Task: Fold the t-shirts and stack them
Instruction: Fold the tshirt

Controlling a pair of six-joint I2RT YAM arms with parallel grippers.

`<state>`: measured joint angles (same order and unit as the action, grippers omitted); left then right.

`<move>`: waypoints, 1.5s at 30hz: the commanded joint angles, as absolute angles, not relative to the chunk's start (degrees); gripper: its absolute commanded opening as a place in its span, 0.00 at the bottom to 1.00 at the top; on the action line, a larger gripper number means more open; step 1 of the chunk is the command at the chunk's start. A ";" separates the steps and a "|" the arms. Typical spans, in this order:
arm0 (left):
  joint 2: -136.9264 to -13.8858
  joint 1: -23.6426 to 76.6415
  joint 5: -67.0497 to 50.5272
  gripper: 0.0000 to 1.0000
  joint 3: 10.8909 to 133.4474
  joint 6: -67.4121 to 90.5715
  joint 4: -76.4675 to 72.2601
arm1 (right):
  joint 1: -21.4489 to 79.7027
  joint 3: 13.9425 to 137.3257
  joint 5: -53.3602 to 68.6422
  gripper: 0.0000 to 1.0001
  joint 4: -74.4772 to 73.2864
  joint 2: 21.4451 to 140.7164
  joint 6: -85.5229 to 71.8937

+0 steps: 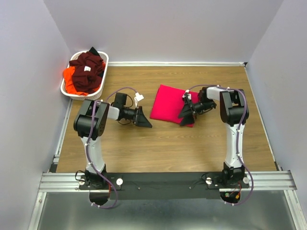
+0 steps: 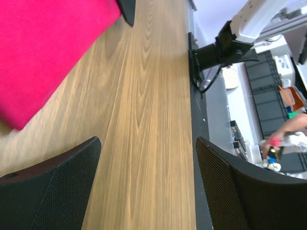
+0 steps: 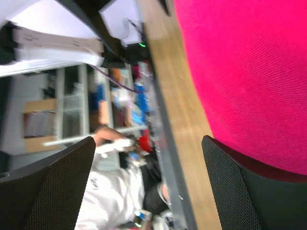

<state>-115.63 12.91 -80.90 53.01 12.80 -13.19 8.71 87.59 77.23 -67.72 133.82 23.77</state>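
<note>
A bright pinkish-red t-shirt [image 1: 169, 102] lies folded flat on the wooden table, mid-right. It shows at the upper left of the left wrist view [image 2: 43, 52] and fills the upper right of the right wrist view [image 3: 249, 72]. My left gripper [image 1: 142, 117] is open and empty, just left of the shirt, over bare wood [image 2: 144, 158]. My right gripper [image 1: 187, 115] is open and empty, over the shirt's near right edge. Dark maroon [image 1: 88, 64] and orange [image 1: 72, 79] t-shirts lie heaped in the basket.
A white oval basket [image 1: 102, 81] stands at the back left corner by the left wall. Walls close in the table on three sides. A metal rail [image 1: 168, 179] runs along the near edge by the arm bases.
</note>
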 commanded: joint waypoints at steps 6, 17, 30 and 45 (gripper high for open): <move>-106.70 14.06 -72.60 0.78 63.96 8.43 -1.58 | 7.65 99.74 56.33 0.98 -79.63 131.23 34.03; -127.58 20.04 -66.18 0.65 92.18 40.50 -32.51 | 0.27 115.48 71.55 0.85 -64.45 138.33 14.70; -143.61 18.28 -60.13 0.59 96.33 54.23 -46.34 | -1.76 117.77 65.31 0.62 -31.03 145.37 -17.22; -128.01 14.94 -52.91 0.58 86.13 46.79 -33.94 | -5.27 119.62 51.78 0.60 -31.02 139.67 -18.56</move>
<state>-138.67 15.99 -55.24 86.54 51.64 -36.86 -3.11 116.97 58.72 -32.58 144.64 -18.94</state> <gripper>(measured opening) 0.553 0.595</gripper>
